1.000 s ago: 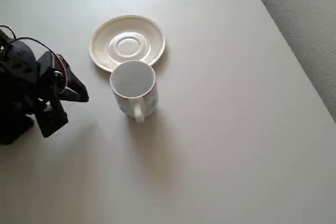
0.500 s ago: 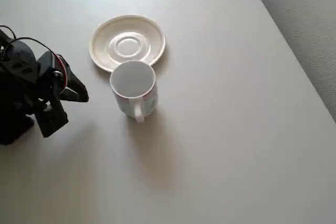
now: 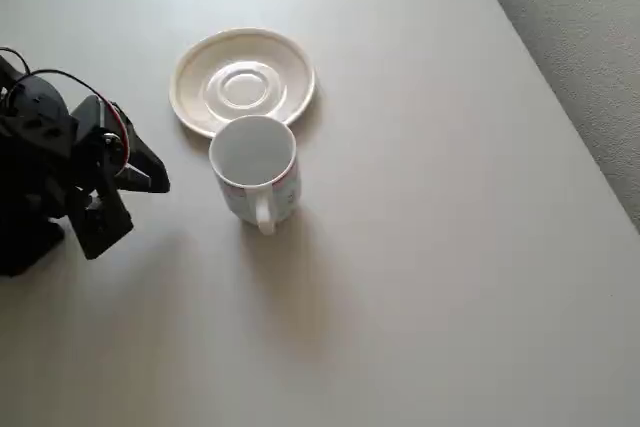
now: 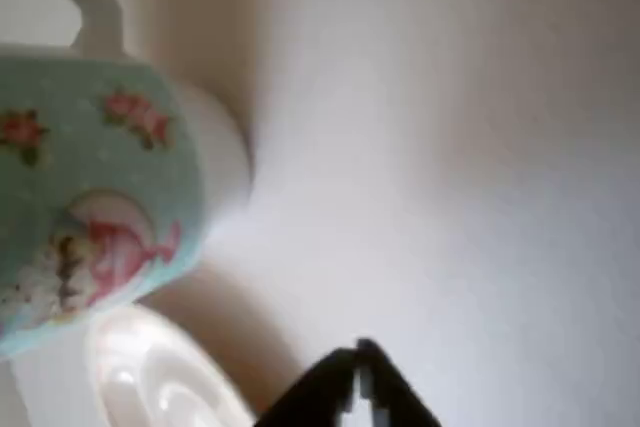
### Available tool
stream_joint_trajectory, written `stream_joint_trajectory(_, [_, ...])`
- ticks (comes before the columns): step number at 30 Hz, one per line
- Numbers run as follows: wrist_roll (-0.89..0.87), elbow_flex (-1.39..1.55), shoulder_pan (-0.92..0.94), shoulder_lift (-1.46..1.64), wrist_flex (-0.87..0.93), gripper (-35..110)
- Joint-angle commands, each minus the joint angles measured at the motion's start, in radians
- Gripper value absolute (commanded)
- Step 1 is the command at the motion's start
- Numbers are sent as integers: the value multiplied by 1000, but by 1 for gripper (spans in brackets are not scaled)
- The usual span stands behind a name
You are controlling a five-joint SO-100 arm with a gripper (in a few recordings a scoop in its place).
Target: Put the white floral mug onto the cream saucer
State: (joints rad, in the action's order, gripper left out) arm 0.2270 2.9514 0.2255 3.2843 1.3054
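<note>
In the overhead view the white floral mug (image 3: 254, 165) stands upright on the table, its handle pointing to the bottom of the picture. Its far side overlaps the near rim of the cream saucer (image 3: 243, 82), which holds nothing. My black gripper (image 3: 158, 181) is to the left of the mug, a short gap away, tips pointing at it, with nothing held. In the wrist view the mug (image 4: 100, 197) shows pink flower prints at the left, the saucer (image 4: 150, 382) lies below it, and the gripper (image 4: 358, 372) tips meet at the bottom edge.
The pale table (image 3: 420, 247) stretches wide to the right and below the mug. Its right edge runs diagonally at the top right, with grey textured floor (image 3: 580, 37) beyond. The arm's black body (image 3: 35, 177) and its wires sit at the left edge.
</note>
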Motion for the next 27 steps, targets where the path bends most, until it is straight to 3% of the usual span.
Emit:
stream_joint_trajectory(1, [8, -78, -17, 9, -3, -2])
stream_joint_trajectory(9, [0, -138, -29, 0, -20, -1])
stream_joint_trajectory(14, [3, -339, -11, -210, -34, 1])
stream_joint_trajectory(22, [9, -861, -35, -657, 199, 16])
stream_joint_trajectory(27, [-6, -1012, -38, -813, 261, 19])
